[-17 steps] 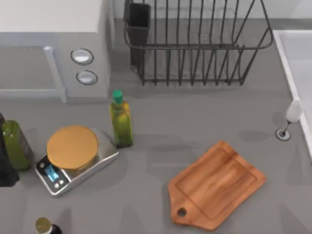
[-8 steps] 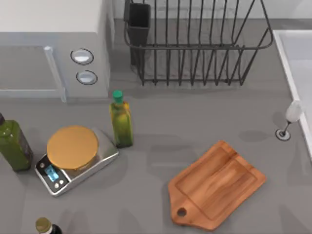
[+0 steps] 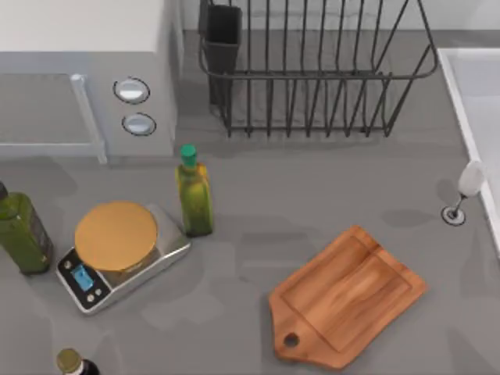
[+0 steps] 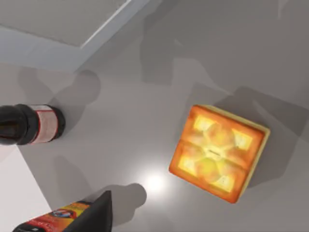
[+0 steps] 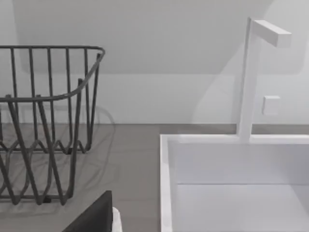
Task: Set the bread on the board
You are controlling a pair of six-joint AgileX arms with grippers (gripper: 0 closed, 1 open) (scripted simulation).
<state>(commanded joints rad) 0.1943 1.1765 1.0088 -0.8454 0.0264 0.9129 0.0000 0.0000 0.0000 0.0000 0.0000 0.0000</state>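
The bread (image 4: 218, 152), a small squarish golden chunk with a toasted orange-brown crust, lies flat on the grey counter in the left wrist view. A dark part of my left gripper (image 4: 99, 215) hangs above the counter, off to the bread's side and apart from it. The board (image 3: 348, 297), reddish-brown wood with a grooved rim and a holed handle, lies bare at the table's front right in the top view. A dark part of my right gripper (image 5: 94, 215) faces the sink.
A silver scale with a tan disc (image 3: 117, 250) sits front left. An oil bottle (image 3: 194, 195) and a green bottle (image 3: 19, 234) stand near it. A dish rack (image 3: 312, 70), microwave (image 3: 78, 70), wine glass (image 3: 465, 187) and sink (image 5: 231, 183) ring the table. A dark bottle (image 4: 29, 124) stands near the bread.
A dark piece of my left arm at the top view's left edge, beside the green bottle, has moved out of the picture. Nothing on the table has shifted.
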